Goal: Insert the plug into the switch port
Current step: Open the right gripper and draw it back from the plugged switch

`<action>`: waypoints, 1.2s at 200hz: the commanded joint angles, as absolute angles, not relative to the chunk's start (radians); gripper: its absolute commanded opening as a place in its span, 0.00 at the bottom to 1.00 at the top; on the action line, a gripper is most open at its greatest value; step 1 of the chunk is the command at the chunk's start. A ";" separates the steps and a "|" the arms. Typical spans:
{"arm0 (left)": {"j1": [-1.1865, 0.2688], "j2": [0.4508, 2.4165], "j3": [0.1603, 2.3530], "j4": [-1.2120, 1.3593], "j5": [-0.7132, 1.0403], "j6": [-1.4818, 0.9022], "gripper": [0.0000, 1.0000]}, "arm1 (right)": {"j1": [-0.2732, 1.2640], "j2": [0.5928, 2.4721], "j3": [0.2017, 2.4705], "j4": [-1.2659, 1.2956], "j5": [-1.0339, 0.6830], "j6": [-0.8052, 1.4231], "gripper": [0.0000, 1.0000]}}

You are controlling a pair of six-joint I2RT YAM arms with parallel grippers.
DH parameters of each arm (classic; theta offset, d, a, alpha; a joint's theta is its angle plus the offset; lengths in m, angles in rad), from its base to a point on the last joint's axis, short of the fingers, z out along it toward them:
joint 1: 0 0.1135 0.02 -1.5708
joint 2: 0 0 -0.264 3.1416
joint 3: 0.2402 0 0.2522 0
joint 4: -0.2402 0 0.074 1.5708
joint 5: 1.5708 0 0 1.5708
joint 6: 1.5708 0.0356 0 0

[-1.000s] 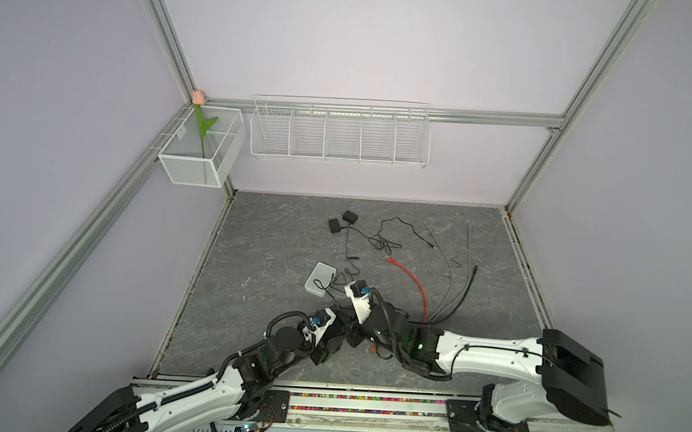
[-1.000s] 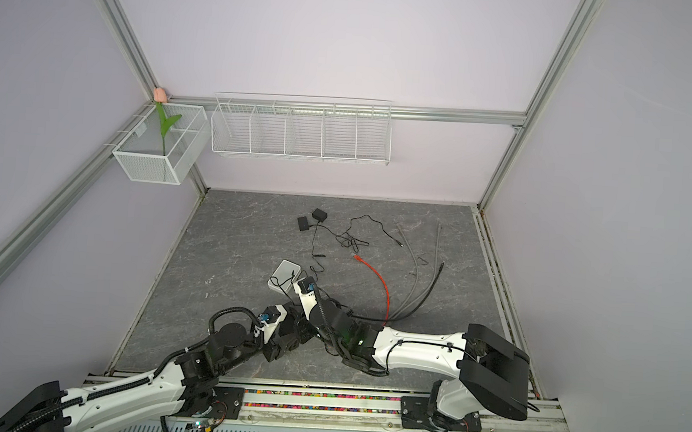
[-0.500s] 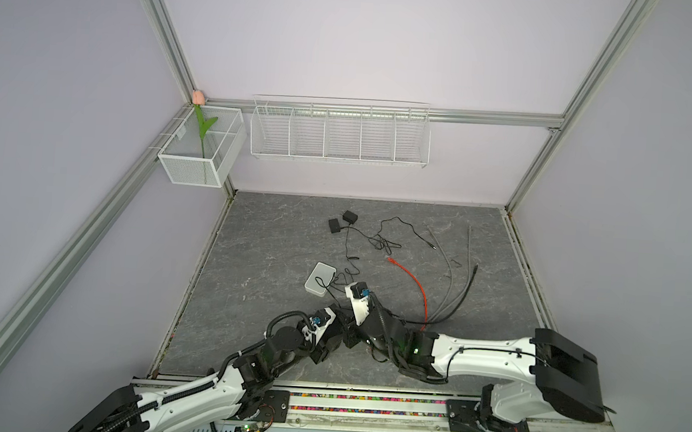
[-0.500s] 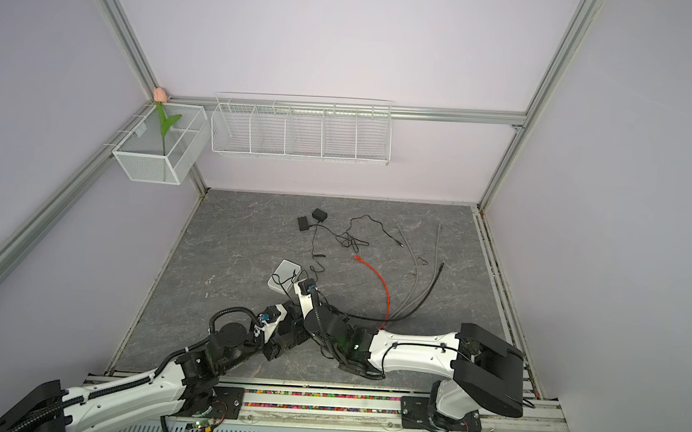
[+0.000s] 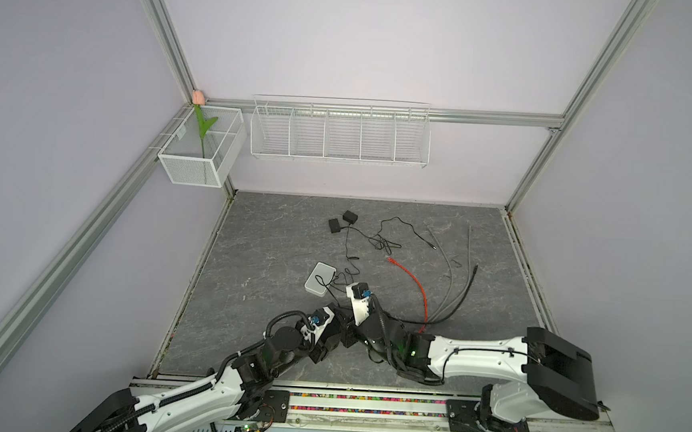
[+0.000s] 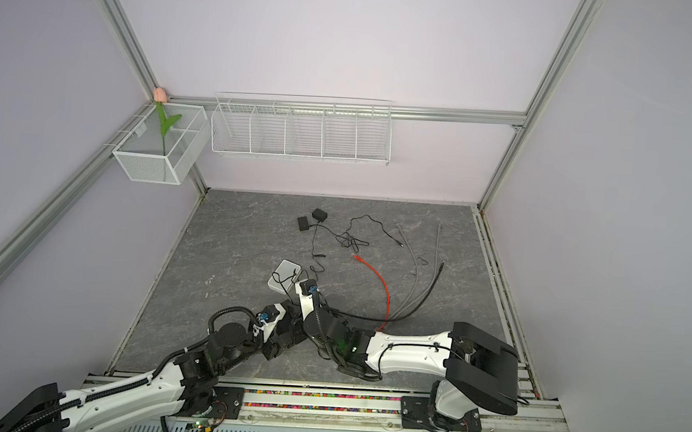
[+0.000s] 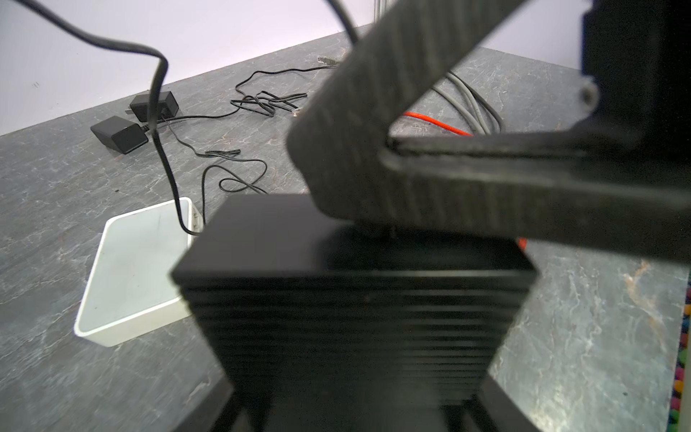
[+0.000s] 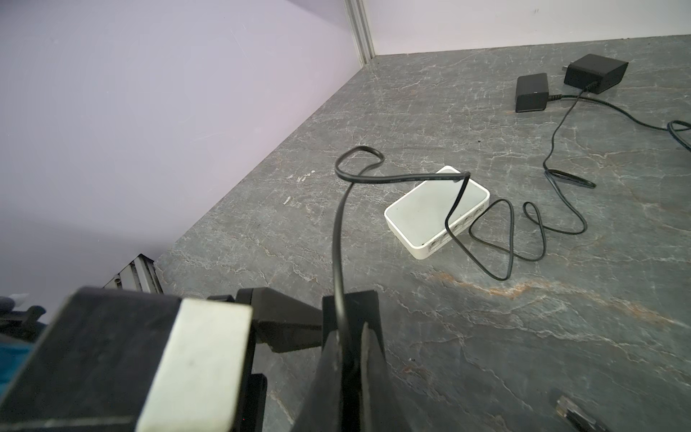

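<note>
My left gripper is shut on a black ribbed switch box, which it holds by its sides low over the floor. My right gripper is shut on a thin black cable, and its fingertips rest on the top of that box. The plug and the port are hidden under those fingertips. The cable loops up from the fingers and trails off towards a black adapter. In both top views the two grippers meet near the front middle of the floor.
A white box with a row of ports lies just beyond the grippers. Further back lie two black adapters, tangled thin cable, a red cable and grey and black cables. Wire baskets hang on the back wall.
The right arm's rear links have swung slightly to the left. Both grippers have stayed together at the black box, each with its grip unchanged.
</note>
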State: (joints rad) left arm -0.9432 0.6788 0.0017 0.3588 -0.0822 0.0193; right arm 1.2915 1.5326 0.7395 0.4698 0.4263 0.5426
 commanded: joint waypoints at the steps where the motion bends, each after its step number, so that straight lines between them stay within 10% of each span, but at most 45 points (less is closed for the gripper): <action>1: -0.968 0.579 0.026 1.172 0.033 0.086 0.00 | 1.362 1.636 0.684 -0.013 0.182 0.556 0.07; 38: -0.968 0.515 0.077 0.943 0.058 0.062 0.00 | 1.305 1.502 0.807 -0.231 0.241 0.405 0.15; 92: -0.968 0.393 0.123 0.616 0.012 0.048 0.00 | 1.156 1.245 0.873 -0.392 0.150 0.251 0.65; 240: -0.964 0.884 0.516 0.077 -0.133 -0.119 0.00 | 0.994 1.039 0.811 -0.438 0.161 0.265 0.73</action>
State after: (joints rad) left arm -0.9688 0.8143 0.4435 0.1741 -0.1028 -0.0608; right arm 1.0248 1.0565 0.8337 -0.4370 0.1596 0.2573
